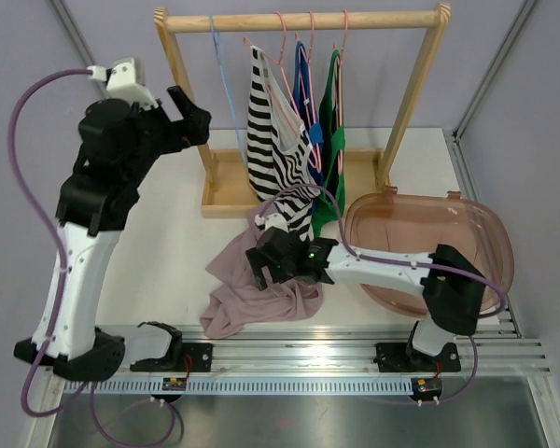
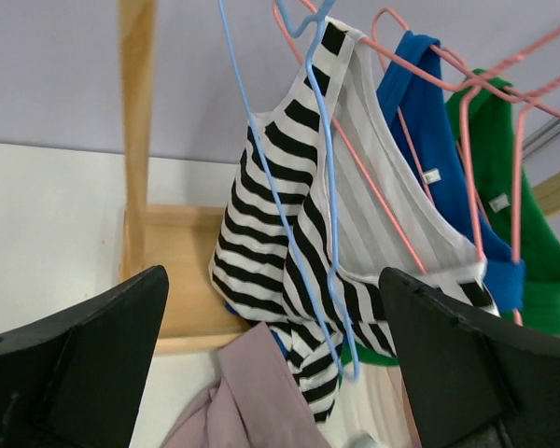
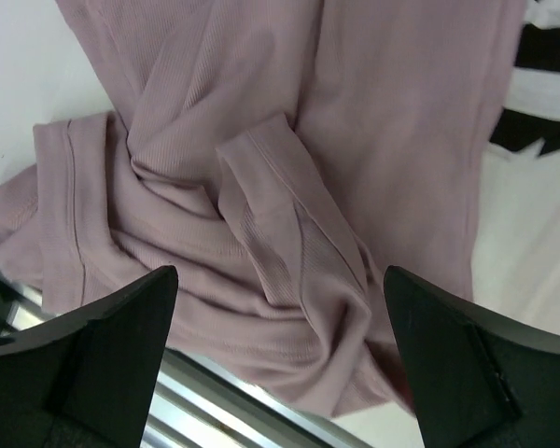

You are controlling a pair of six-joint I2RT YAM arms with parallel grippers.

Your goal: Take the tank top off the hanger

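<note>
A mauve tank top (image 1: 247,285) lies crumpled on the table, off any hanger; it also shows in the right wrist view (image 3: 289,177) and the left wrist view (image 2: 252,397). An empty blue hanger (image 1: 226,93) hangs on the wooden rack (image 1: 299,21) and shows in the left wrist view (image 2: 303,196). A black-and-white striped top (image 1: 273,131) hangs beside it on a pink hanger. My right gripper (image 1: 264,264) is open just above the mauve top, holding nothing (image 3: 280,364). My left gripper (image 1: 198,117) is open and raised left of the rack, facing the hangers (image 2: 275,373).
A blue top (image 1: 303,84) and a green top (image 1: 334,112) hang on pink hangers further right. A brownish translucent bin (image 1: 448,219) sits at the right. The rack's wooden base (image 1: 226,191) stands behind the mauve top. A metal rail (image 1: 308,355) runs along the near edge.
</note>
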